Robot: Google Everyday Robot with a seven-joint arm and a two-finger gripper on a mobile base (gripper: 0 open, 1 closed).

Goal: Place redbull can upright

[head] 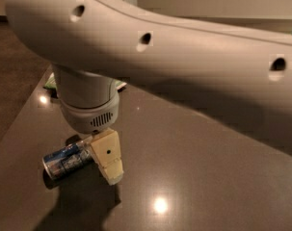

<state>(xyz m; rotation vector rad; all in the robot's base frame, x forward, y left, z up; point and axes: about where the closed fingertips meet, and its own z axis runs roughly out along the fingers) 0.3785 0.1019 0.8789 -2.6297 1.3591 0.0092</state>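
Shows the reaching-in step: no grasp confirmed, nothing lifted. Lying on its side on the dark desk (pixel 208 177), toward the left front: redbull can (pixel 66 160), blue and silver, 1 shiny end facing left and toward the camera. Right beside its other end, low over the desk: gripper (pixel 106 159), hanging from a thick grey wrist (pixel 87 100) under a large pale arm (pixel 184 47) filling the top of the view.

Only 1 cream jaw visible, angled downward and overlapping the can's right end; touching or merely in front, impossible to tell. Any 2nd jaw hidden, so cannot tell whether spread or pressed together, nor whether anything is pinched.

Judged next: calls for a firm hold across the can's body, then a lift, a turn to vertical, and a gentle set-down on 1 flat end. Behind the wrist, a sliver of green packet (pixel 51 83) near the desk's far left edge.
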